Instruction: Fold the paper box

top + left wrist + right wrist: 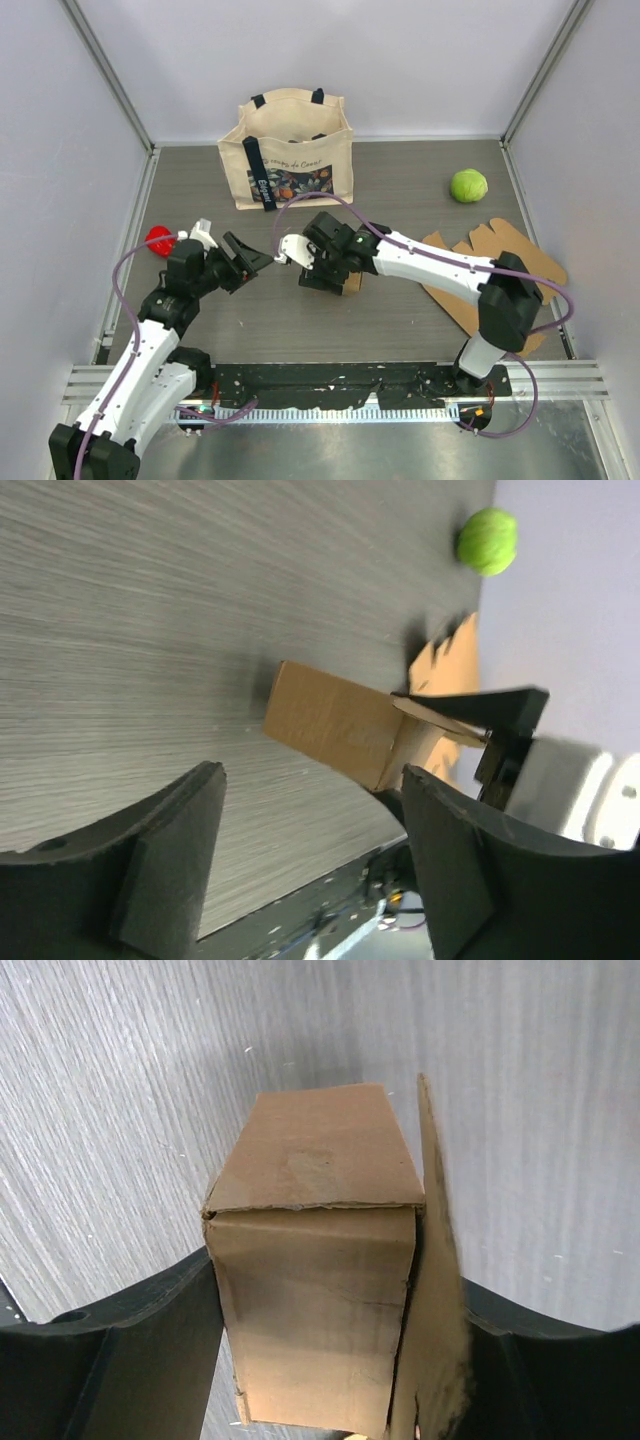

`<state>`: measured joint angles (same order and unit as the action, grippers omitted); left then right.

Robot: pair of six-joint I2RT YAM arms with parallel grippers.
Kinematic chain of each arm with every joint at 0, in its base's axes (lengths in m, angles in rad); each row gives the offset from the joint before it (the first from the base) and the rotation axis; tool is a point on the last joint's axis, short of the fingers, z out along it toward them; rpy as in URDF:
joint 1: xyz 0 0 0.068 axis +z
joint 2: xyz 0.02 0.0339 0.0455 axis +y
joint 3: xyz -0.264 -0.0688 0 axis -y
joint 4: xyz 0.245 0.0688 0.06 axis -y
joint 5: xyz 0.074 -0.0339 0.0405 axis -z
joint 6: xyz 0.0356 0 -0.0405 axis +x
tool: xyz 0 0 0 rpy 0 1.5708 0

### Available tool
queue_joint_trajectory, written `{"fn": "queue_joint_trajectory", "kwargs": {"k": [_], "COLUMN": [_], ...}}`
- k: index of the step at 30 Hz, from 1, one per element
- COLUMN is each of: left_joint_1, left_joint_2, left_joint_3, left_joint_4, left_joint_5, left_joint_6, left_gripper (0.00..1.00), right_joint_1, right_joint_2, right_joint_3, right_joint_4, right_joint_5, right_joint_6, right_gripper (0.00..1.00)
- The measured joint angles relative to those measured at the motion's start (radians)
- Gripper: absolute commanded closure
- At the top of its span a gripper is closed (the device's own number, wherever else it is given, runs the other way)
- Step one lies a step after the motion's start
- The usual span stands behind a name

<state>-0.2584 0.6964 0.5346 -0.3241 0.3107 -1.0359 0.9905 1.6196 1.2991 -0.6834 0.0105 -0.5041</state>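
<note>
Your right jaws are gripping the paper box (310, 1260) at mid tabletop (400, 190), pinching its loose side flap (436, 1260) too; your left jaws are hanging released just left. You are risking crushed walls, or the flap creasing wrongly while slipping.

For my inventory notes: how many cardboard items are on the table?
2: a small box in the right gripper at the centre, and flat cardboard by the right edge, possibly several overlapping sheets.

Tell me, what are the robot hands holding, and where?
The right gripper squeezes the paper box by its two sides; the left gripper holds nothing.
</note>
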Motion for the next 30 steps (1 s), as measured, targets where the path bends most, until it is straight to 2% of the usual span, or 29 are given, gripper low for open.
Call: {"fn": "queue_joint_trajectory", "kwargs": {"k": [5,9,11,16,19,25,30], "left_joint_1": [0.000,-0.011,-0.026,-0.080,-0.135,-0.291,-0.333], "left_joint_2": [0.030,0.091,0.124,0.185,0.225,0.330,0.368], "left_joint_3": [0.004,0.006,0.006,0.006,0.015,0.098,0.159], "left_joint_4": [-0.053,-0.050,-0.042,0.038,0.085,0.164,0.167], "left_joint_5": [0.043,0.084,0.094,0.099,0.082,0.020,-0.020], "left_joint_6": [0.126,0.187,0.204,0.237,0.263,0.336,0.414], "left_gripper": [0.41,0.40,0.37,0.24,0.20,0.23,0.28], "right_joint_1": [-0.035,-0.035,-0.036,-0.045,-0.048,-0.066,-0.080], "right_joint_2": [0.094,0.102,0.102,0.061,0.006,-0.113,-0.188], "right_joint_3": [0.018,0.019,0.013,-0.043,-0.068,-0.108,-0.179], "right_joint_4": [-0.060,-0.058,-0.042,-0.003,0.006,0.020,0.055], "right_joint_5": [-0.074,-0.076,-0.076,-0.074,-0.070,-0.057,-0.046], "right_joint_6": [0.002,0.004,0.012,0.035,0.043,0.045,0.050], "right_gripper": [0.22,0.14,0.14,0.13,0.13,0.13,0.13]}}
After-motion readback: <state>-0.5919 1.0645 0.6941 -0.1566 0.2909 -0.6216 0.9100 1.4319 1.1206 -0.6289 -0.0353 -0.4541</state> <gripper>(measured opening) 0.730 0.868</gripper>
